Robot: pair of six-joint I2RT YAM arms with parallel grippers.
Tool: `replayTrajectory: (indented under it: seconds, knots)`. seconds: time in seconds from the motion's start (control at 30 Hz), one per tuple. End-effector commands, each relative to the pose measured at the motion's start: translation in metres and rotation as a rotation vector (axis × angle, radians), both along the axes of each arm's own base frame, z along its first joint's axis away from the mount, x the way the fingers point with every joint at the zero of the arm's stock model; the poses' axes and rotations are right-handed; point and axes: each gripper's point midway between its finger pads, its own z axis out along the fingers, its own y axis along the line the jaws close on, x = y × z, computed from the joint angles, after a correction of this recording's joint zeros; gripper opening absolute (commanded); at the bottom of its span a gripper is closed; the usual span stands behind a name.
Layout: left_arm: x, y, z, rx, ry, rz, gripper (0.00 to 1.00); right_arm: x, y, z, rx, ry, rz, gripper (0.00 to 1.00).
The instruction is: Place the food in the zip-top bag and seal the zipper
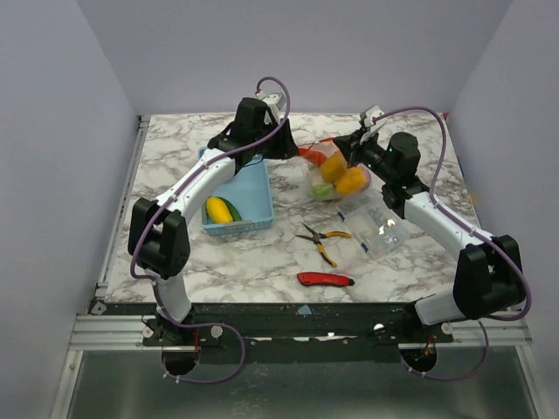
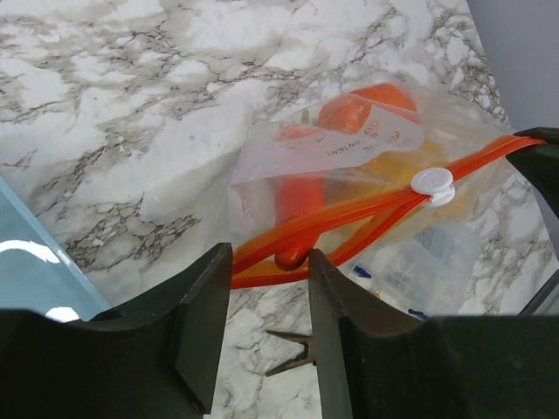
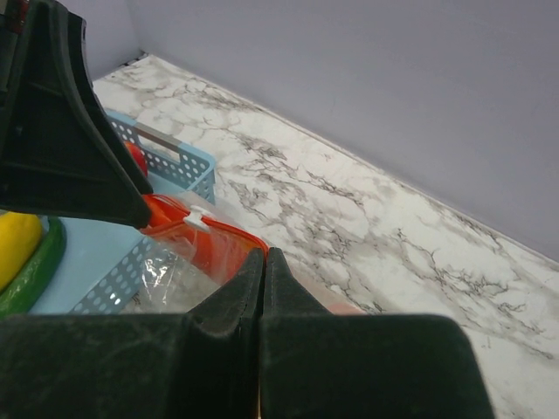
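1. Top view: the left arm bends up and over the light blue mesh basket [image 1: 253, 188]. Its left gripper [image 1: 293, 150] sits just beyond the basket's far right corner. The right arm reaches in from the other side, and its right gripper [image 1: 348, 150] faces the left one. The zip-top bag [image 1: 325, 194] hangs between them, just right of the basket above the marbled desk [image 1: 262, 262]. Orange, yellow and green food [image 1: 349, 181] bulges inside it. More yellow and green pieces lie in the basket.

2. Left wrist view: the left gripper [image 2: 269, 262] has its dark fingers apart, with the end of the thin red-orange zipper [image 2: 349, 214] in the gap. A white slider [image 2: 432, 182] sits partway along the strip. The film is soft, clear and crumpled.

3. Right wrist view: the right gripper [image 3: 263, 257] has its fingers pressed together on the zipper's [image 3: 223, 229] other end, on the side away from the basket [image 3: 175, 161].
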Motion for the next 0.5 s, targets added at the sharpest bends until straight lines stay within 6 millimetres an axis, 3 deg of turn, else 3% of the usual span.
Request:
replayTrajectory:
  seconds: [0.0,0.27,0.47]
  knots:
    - [-0.007,0.004,0.044,-0.033,-0.096,0.015,0.43,-0.001,0.002,0.027,0.03,-0.082,0.019,0.0]
    - [-0.018,0.008,0.067,-0.105,-0.073,0.066,0.49,0.0,0.004,0.026,0.032,-0.081,0.027,0.0]
    - [-0.016,0.01,0.064,-0.133,-0.036,0.122,0.38,-0.001,0.004,0.024,0.03,-0.077,0.03,0.0]
